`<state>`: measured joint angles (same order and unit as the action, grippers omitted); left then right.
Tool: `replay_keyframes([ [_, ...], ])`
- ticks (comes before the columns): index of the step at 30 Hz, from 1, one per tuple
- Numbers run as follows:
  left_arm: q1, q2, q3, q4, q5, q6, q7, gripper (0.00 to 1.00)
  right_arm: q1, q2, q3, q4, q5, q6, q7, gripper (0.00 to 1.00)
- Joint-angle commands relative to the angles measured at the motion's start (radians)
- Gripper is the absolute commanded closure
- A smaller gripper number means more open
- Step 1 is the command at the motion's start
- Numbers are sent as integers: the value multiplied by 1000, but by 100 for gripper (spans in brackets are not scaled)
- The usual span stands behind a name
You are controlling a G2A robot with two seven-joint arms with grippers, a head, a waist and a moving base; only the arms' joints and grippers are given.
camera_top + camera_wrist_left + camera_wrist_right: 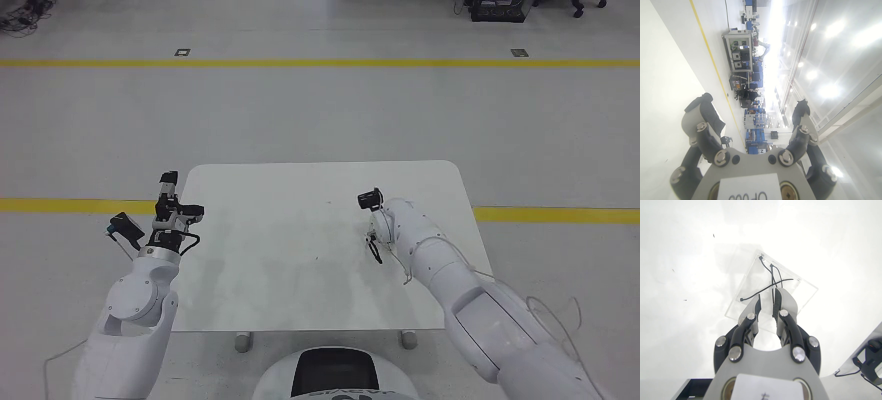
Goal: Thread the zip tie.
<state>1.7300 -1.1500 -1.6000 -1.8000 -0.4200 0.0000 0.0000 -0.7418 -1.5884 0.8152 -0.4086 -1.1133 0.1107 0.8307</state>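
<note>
Three black zip ties (770,286) lie crossed in a shallow clear tray (806,294) on the white table (300,280). My right gripper (767,291) hangs just over the tray, open by a narrow gap. One tie's strap (773,275) runs down along the inner pad of one finger (776,298); I cannot tell whether it is touching. In the top view the right gripper (374,246) is over the table's right half. My left gripper (753,100) is wide open and holds nothing. It stays at the table's left edge (178,200), pointing away toward the room.
A few small dark specks (673,270) mark the tabletop near the tray. The table's middle (290,230) lies bare between the two arms. Yellow floor lines (320,63) run behind the table.
</note>
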Motion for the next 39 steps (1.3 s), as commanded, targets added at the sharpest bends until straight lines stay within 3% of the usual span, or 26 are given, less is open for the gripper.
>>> replay_keyframes([
  [1, 0, 0, 0, 0, 0, 0, 0, 0, 4, -5, -2, 15, 1, -1, -9, 83],
  [17, 0, 0, 0, 0, 0, 0, 0, 0, 29, -39, -23, 108, -8, 6, -58, 84],
  [39, 0, 0, 0, 0, 0, 0, 0, 0, 51, -58, -17, 175, 15, -34, -81, 86],
])
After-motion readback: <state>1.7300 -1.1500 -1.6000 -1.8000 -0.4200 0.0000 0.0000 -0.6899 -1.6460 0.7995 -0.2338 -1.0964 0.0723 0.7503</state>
